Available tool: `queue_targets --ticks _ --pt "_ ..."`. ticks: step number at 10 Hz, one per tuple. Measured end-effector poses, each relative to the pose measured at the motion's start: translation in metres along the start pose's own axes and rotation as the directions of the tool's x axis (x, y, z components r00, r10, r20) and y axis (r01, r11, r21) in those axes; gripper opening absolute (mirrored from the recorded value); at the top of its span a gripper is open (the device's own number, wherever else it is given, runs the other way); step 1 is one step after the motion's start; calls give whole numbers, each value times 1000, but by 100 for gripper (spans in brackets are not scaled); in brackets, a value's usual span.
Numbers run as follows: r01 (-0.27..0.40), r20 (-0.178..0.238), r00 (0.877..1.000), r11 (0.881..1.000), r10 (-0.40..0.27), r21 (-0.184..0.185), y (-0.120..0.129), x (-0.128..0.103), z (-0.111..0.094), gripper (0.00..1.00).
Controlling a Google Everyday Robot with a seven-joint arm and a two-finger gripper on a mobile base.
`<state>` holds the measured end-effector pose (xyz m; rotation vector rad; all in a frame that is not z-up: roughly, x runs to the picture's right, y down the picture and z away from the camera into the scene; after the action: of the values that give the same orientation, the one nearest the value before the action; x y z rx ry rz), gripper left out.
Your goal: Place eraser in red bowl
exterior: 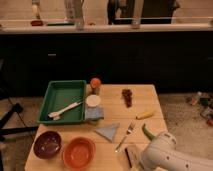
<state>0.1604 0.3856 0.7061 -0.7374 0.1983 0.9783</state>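
Observation:
The eraser (pixel 131 156), a tan block with a dark strip, lies near the table's front edge, right of centre. The red bowl (pixel 78 151) sits empty at the front left, about a bowl's width left of the eraser. My white arm (pixel 167 152) comes in from the bottom right corner. The gripper (pixel 142 160) at its end is right beside the eraser, on its right, low over the table and mostly hidden by the arm's housing. It stands open and holds nothing.
A maroon bowl (pixel 48 144) sits left of the red bowl. Behind are a green tray (pixel 50 100) with a white utensil, an orange-capped bottle (pixel 95 85), a white lid (pixel 93 101), blue-grey cloths (pixel 108 131), a fork (pixel 125 136), a green pepper (pixel 148 132), a banana (pixel 145 114) and a dark cluster (pixel 127 96).

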Motion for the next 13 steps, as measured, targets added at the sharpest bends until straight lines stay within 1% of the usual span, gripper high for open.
queue_targets --ticks 4,6,7,8,9,10,12,13 --pt "5 -18 1000 1000 -5 5 4 -8 8 79" --pt "4 -27 1000 1000 -4 7 4 -8 13 63" --pt "4 -25 1000 1000 -4 7 3 -8 14 51" --pt "4 -24 1000 1000 -4 8 3 -8 13 43" --pt "4 -24 1000 1000 -4 7 3 -7 11 31" --pt "4 -24 1000 1000 -4 7 3 -8 10 24" --pt "4 -24 1000 1000 -4 5 3 -8 8 4" --pt "5 -25 1000 1000 -5 4 4 -8 8 0"
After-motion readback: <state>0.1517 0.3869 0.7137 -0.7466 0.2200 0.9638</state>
